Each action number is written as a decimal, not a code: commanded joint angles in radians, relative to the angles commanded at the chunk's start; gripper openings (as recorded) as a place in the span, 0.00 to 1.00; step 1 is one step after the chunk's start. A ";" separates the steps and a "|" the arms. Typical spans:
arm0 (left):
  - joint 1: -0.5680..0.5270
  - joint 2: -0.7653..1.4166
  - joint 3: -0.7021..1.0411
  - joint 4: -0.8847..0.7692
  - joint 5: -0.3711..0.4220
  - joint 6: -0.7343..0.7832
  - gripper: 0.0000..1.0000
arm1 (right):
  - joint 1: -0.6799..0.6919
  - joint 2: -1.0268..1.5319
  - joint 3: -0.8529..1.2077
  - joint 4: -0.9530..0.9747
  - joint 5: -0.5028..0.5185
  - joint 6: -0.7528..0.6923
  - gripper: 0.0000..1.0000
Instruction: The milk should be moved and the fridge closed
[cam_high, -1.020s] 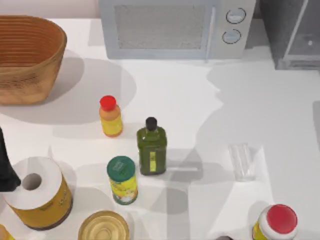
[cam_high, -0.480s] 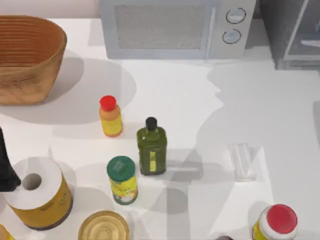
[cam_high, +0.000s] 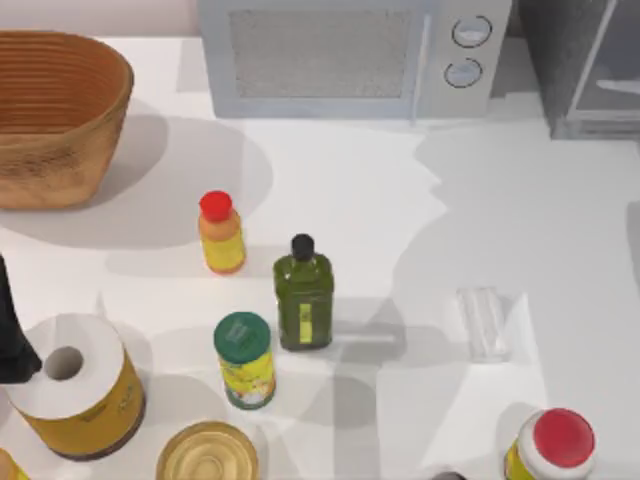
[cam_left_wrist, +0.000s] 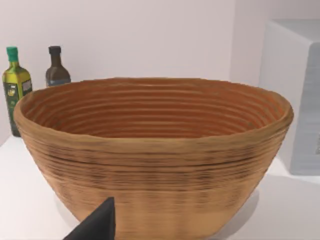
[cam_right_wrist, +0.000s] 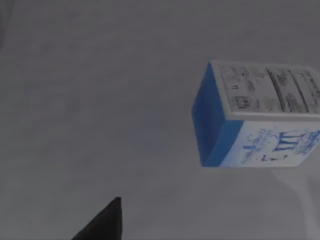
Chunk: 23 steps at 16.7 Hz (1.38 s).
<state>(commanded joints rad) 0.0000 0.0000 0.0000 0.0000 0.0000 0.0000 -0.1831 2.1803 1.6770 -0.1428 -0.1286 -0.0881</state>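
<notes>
The milk (cam_right_wrist: 260, 115), a blue-and-white carton with blue lettering, shows in the right wrist view against a plain grey surface. One dark fingertip (cam_right_wrist: 102, 225) of my right gripper pokes into that view, well apart from the carton and touching nothing. The fridge (cam_high: 560, 60) stands at the table's far right corner, its pale-framed glassy door (cam_high: 592, 60) angled across its front. My left arm (cam_high: 12, 330) is parked at the table's left edge, and one fingertip (cam_left_wrist: 97, 225) of its gripper points at the wicker basket (cam_left_wrist: 155, 155).
A white microwave (cam_high: 350, 55) sits at the back, beside the fridge. On the table stand an orange bottle (cam_high: 221, 233), a green bottle (cam_high: 304, 295), a green-lidded can (cam_high: 245, 360), a clear plastic box (cam_high: 484, 322), a red-lidded jar (cam_high: 555, 445) and a paper roll (cam_high: 75, 385).
A pale patch behind the fridge door's glass has shifted slightly. Nothing on the table has moved, and the left arm is still.
</notes>
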 joint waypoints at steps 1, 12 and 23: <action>0.000 0.000 0.000 0.000 0.000 0.000 1.00 | 0.000 0.000 0.000 0.000 0.000 0.000 1.00; 0.000 0.000 0.000 0.000 0.000 0.000 1.00 | 0.074 -0.573 -0.483 0.023 0.023 0.005 1.00; 0.000 0.000 0.000 0.000 0.000 0.000 1.00 | 0.166 -1.802 -1.352 0.103 0.085 0.049 1.00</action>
<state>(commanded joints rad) 0.0000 0.0000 0.0000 0.0000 0.0000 0.0000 -0.0175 0.3778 0.3248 -0.0396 -0.0441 -0.0388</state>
